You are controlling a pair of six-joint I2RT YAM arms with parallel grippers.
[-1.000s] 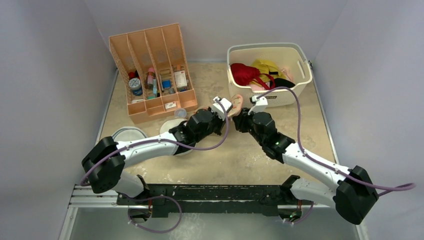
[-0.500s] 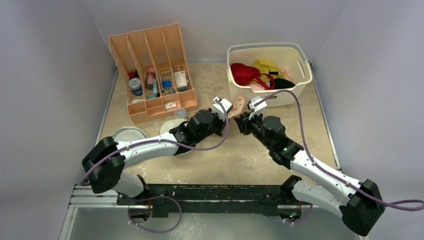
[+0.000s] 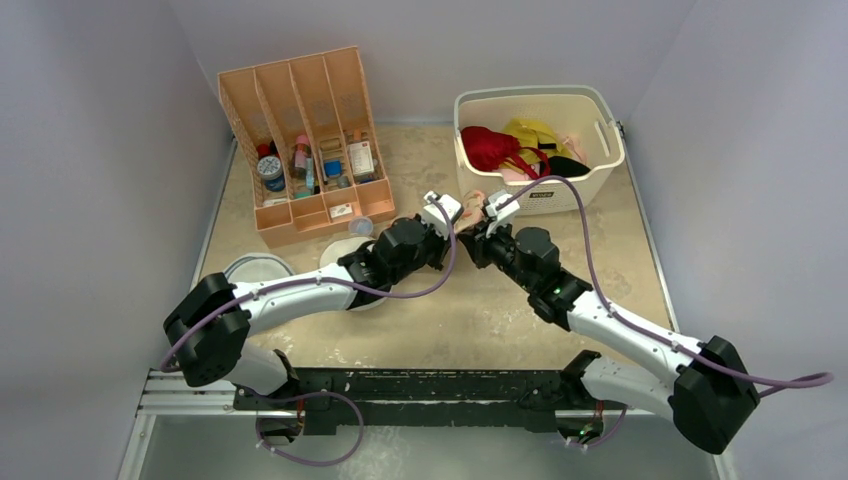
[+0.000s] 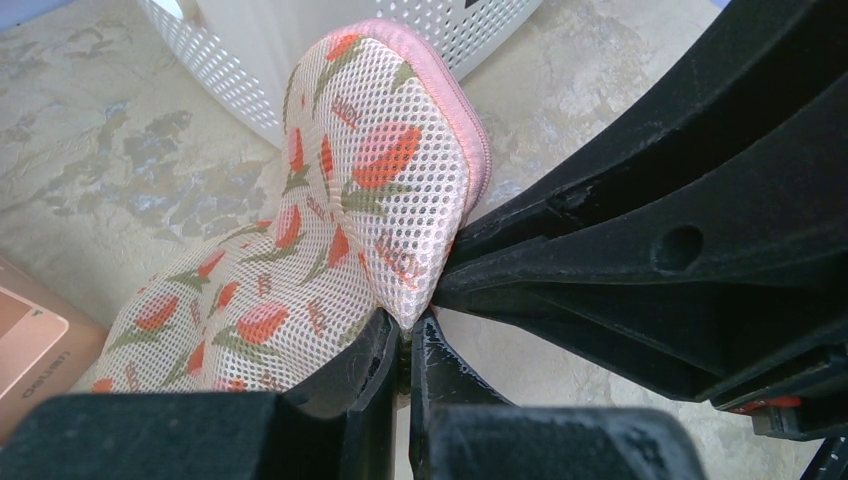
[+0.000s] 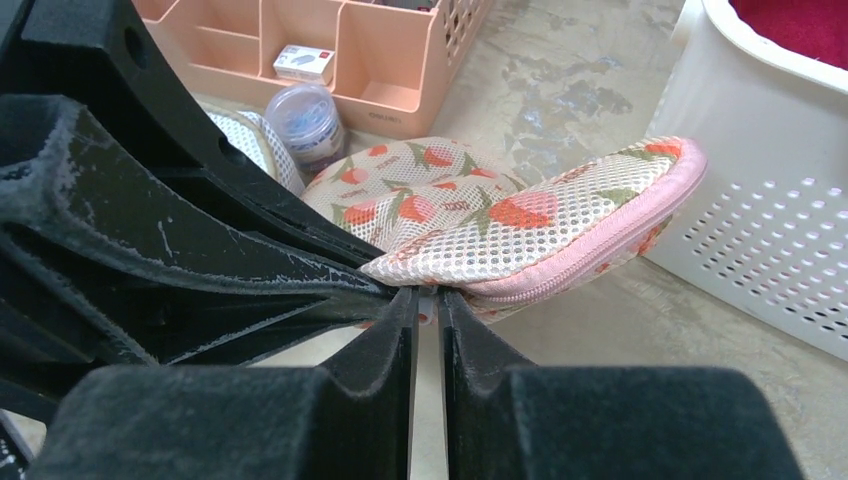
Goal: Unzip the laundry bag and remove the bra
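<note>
The laundry bag (image 4: 350,200), cream mesh with red-orange flowers and a pink zip rim, is held up off the table between both grippers. In the top view only a small pink bit of it (image 3: 470,199) shows. My left gripper (image 4: 405,325) is shut on the bag's fabric edge. My right gripper (image 5: 428,295) is shut on a small pale zip pull at the pink rim of the bag (image 5: 480,215). The two grippers meet tip to tip, the left gripper (image 3: 460,224) beside the right gripper (image 3: 474,228). The zip looks closed. The bra is hidden.
A white basket (image 3: 603,150) with red, yellow and dark garments stands just behind the bag. A peach organizer (image 3: 300,140) with bottles stands at the back left. Round white mesh bags (image 3: 255,270) lie under the left arm. A small jar (image 5: 300,115) stands near the organizer.
My right wrist has moved left toward the left gripper and turned. The bag is now more hidden between the grippers. The left arm has hardly moved.
</note>
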